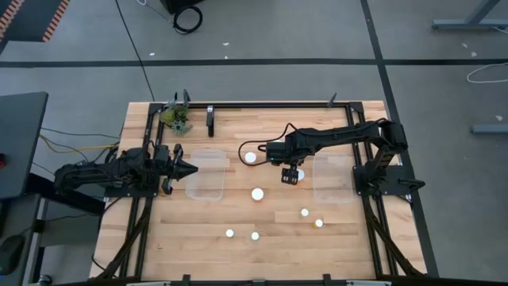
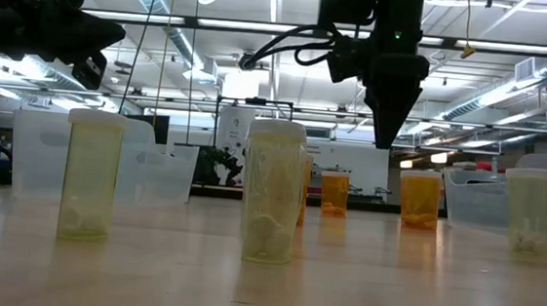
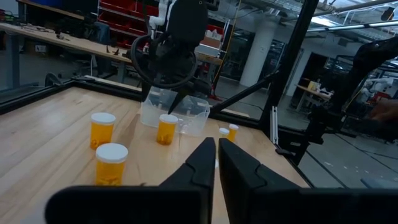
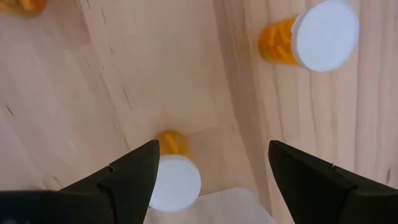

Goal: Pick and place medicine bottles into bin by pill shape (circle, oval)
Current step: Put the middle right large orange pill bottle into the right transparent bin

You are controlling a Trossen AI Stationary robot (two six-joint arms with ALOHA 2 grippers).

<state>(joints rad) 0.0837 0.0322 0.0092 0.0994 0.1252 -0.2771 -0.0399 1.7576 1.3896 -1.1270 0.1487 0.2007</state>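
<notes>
Sort status: no bottle visibly binned; R arm positioned over a bottle at table centre.

R gripper (image 1: 291, 176) hangs w/ fingers wide apart, holding nothing, pointing down just above an amber bottle (image 4: 175, 177); a second white-capped amber bottle (image 4: 314, 36) stands nearby. L gripper (image 1: 187, 168) waits at 9 o'clock beside the left clear bin (image 1: 206, 175), fingers together, empty. Right clear bin (image 1: 333, 179) sits at 3 o'clock. Both bins look empty from above, though clear walls make that uncertain. Approx. seven bottles remain loose: 11 o'clock of centre (image 1: 251, 157), centre (image 1: 258, 194), rest toward 5–6 o'clock (image 1: 255, 236). Judgement: task barely begun. Open wood btwn bottles gives fair descent room; nearest edge is the right bin's wall, close beside the R gripper.
</notes>
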